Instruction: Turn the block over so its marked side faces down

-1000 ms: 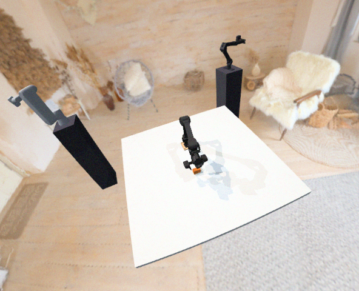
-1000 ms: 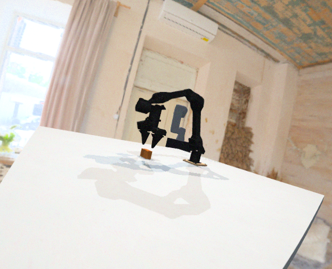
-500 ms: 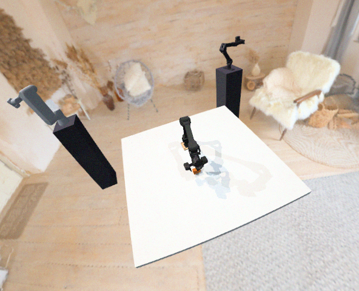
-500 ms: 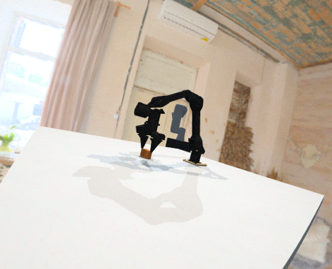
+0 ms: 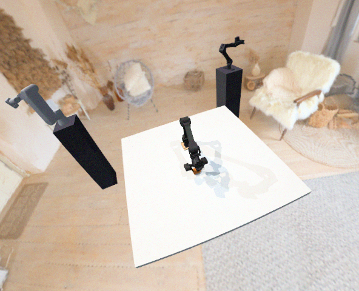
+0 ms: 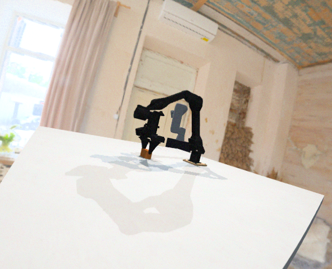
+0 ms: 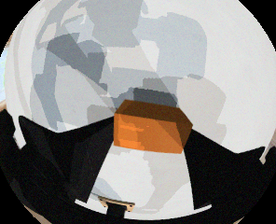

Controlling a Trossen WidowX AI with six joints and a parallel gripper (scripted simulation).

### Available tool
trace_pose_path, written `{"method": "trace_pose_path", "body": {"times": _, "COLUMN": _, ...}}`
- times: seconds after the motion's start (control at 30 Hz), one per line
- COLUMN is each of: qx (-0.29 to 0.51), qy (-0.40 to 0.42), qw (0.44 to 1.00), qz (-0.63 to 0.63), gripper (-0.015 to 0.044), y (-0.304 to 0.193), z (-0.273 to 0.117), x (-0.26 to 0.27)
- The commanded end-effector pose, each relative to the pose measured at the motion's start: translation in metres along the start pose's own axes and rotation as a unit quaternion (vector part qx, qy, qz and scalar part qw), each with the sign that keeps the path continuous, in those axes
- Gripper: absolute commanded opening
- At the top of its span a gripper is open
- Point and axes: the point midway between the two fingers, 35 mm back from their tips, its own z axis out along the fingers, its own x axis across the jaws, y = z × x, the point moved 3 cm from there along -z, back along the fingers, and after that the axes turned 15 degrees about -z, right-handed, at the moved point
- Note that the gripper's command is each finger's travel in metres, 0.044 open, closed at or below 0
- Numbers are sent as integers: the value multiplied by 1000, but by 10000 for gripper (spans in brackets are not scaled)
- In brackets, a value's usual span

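Wrist view showed two black fingers of the claw (image 5: pixel 197 170) (image 6: pixel 147 151) (image 7: pixel 153 125), partly spread, pinching one orange rectangular block (image 5: pixel 196 171) (image 6: pixel 145 153) (image 7: pixel 147 135) by its ends, at the white tabletop (image 5: pixel 173 219) (image 6: pixel 233 217) (image 7: pixel 245 107). Beyond stood two black pedestals, (image 5: pixel 85 153) one arm apiece; farther, one white air conditioner (image 6: pixel 186 21) bore a yellow label (image 6: pixel 204 39), its writing too small to read.

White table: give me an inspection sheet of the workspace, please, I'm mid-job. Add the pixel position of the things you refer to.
Surface: white tabletop (image 5: pixel 161 219) (image 6: pixel 131 246) (image 7: pixel 241 93), shadows across it.
Job's things: orange block (image 5: pixel 196 171) (image 6: pixel 145 153) (image 7: pixel 147 135) on the tabletop; marked side can't be identified.
Clutter: nothing seen.
Gripper (image 5: pixel 196 170) (image 6: pixel 146 151) (image 7: pixel 152 126): fingers at opposite ends of the block; firm grip can't be confirmed.
Cables: nothing seen.
Surroundings: grey arm (image 5: pixel 39 103) (image 6: pixel 178 118) on a black pedestal (image 5: pixel 85 156); fleece-covered armchair (image 5: pixel 311 71).
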Motion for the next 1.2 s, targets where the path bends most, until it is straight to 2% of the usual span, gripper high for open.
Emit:
{"method": "trace_pose_path", "body": {"times": 0.0, "qx": 2, "qy": 0, "qw": 1000, "qz": 2, "gripper": 269, "y": 0, "z": 2, "x": 0}}
{"method": "trace_pose_path", "body": {"times": 0.53, "qx": 2, "qy": 0, "qw": 1000, "qz": 2, "gripper": 162, "y": 0, "z": 2, "x": 0}}
{"method": "trace_pose_path", "body": {"times": 0.73, "qx": 2, "qy": 0, "qw": 1000, "qz": 2, "gripper": 5, "y": 0, "z": -24, "x": 0}}
{"method": "trace_pose_path", "body": {"times": 1.0, "qx": 0, "qy": 0, "qw": 1000, "qz": 2, "gripper": 0, "y": 0, "z": -28, "x": 0}}
{"method": "trace_pose_path", "body": {"times": 1.17, "qx": -33, "qy": -8, "qw": 999, "qz": 3, "gripper": 0, "y": -1, "z": -25, "x": 0}}
